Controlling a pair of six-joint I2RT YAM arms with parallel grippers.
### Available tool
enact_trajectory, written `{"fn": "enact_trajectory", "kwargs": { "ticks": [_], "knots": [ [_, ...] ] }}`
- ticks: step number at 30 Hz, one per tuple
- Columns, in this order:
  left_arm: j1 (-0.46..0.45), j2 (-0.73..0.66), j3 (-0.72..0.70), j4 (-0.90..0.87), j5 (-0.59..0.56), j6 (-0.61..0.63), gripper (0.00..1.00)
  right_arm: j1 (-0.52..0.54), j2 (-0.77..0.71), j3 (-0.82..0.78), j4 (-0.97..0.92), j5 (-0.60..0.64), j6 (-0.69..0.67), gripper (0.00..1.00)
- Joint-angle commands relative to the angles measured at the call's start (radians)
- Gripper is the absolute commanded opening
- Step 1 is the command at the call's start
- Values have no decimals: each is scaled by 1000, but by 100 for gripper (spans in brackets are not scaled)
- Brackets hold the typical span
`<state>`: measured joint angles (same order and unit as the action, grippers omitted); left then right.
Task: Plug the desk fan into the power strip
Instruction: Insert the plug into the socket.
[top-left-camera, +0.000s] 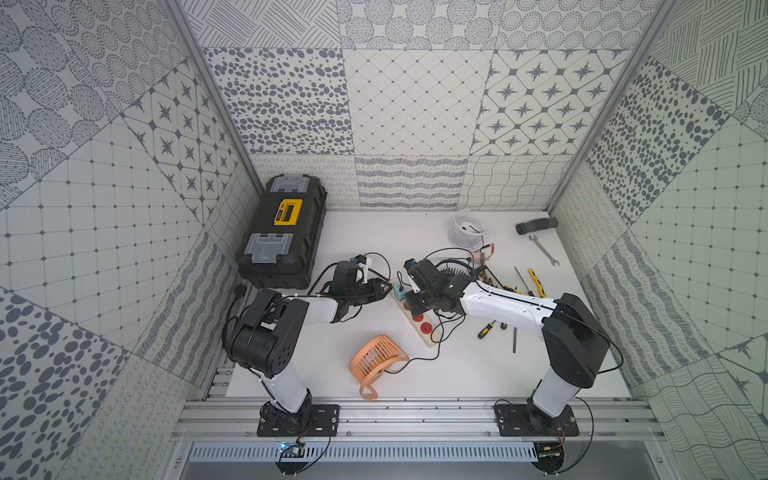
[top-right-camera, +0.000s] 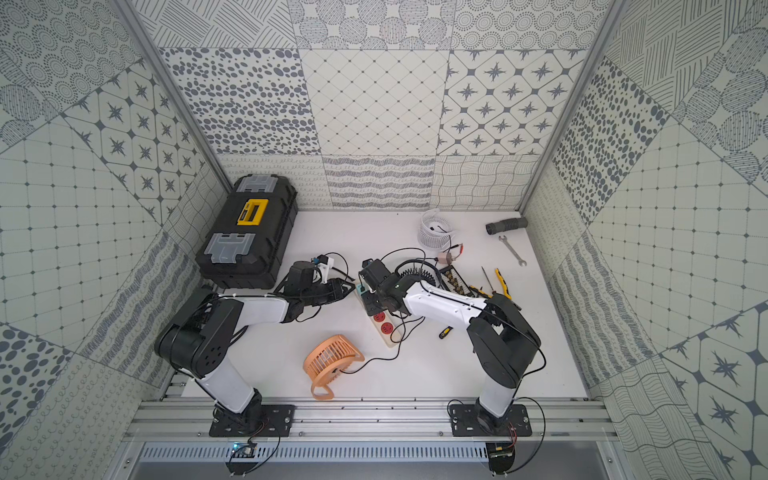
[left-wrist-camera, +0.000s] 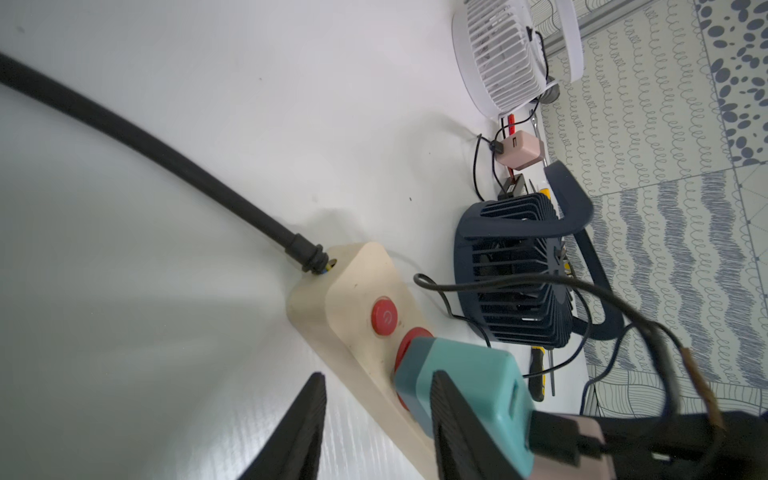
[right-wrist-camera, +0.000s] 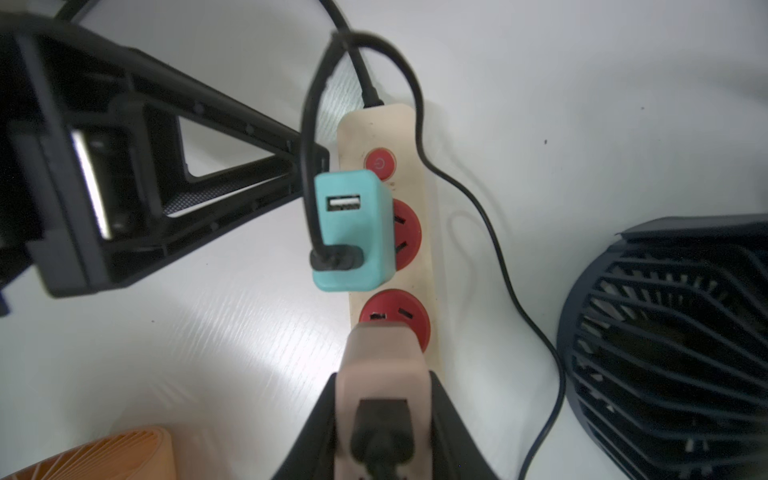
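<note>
A cream power strip (top-left-camera: 424, 328) lies slantwise near the centre of both top views, just below the middle, with a robot arm reaching in from each side. A teal adapter (right-wrist-camera: 353, 232) already sits in the socket next to the red switch (right-wrist-camera: 380, 164).

The right gripper (right-wrist-camera: 384, 390) is clamped on a pale pink adapter (right-wrist-camera: 382, 365) with a black cord, and holds it just over the second socket (right-wrist-camera: 395, 313). Its prongs are hidden. The cord appears to run to the orange fan (top-left-camera: 376, 365) at the lower centre of the frame.

The left gripper (left-wrist-camera: 379, 378) reaches the switch end of the strip. Its jaws stand partly apart, one finger in front of the teal adapter, the other just clear of the strip's edge, gripping nothing I can see.

The step in hand looks like seating this plug. To do it well:
- Keep the adapter upright.
- Line its prongs up with the slots.
- Press straight down, not at a slant.
- Brace the strip with the left gripper so it neither slides nor tips.

Loose cords lie close by. One curls beside the strip near the dark blue fan (right-wrist-camera: 665, 353) and could snag.
</note>
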<state>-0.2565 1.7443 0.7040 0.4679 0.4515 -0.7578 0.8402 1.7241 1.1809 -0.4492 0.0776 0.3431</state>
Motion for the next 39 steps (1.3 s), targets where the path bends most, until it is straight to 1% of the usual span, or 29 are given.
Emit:
{"fn": "enact_trajectory", "kwargs": {
  "ticks": [1,8,21,28,33,36,39],
  "knots": [
    [13,20,27,15,45,19,43,-3,21,26,53,10,-10,7],
    [13,36,29,10,43,35,41,-3,36,22,79,9,-20,7],
    [13,66,36,1,44,58,38,-3,73,-15,69,16,-28,8],
    [13,84,47,-19,42,76,36,-3,84,-30,-19,9,-49,7],
    [13,96,44,-4,59,58,35,10,118,-13,-131,85,-98,5],
    [13,100,39,5,57,52,35,11,152,0,-157,102,-112,3],
    [13,111,33,21,59,41,35,8,180,11,-165,107,-98,1]
  ]
}}
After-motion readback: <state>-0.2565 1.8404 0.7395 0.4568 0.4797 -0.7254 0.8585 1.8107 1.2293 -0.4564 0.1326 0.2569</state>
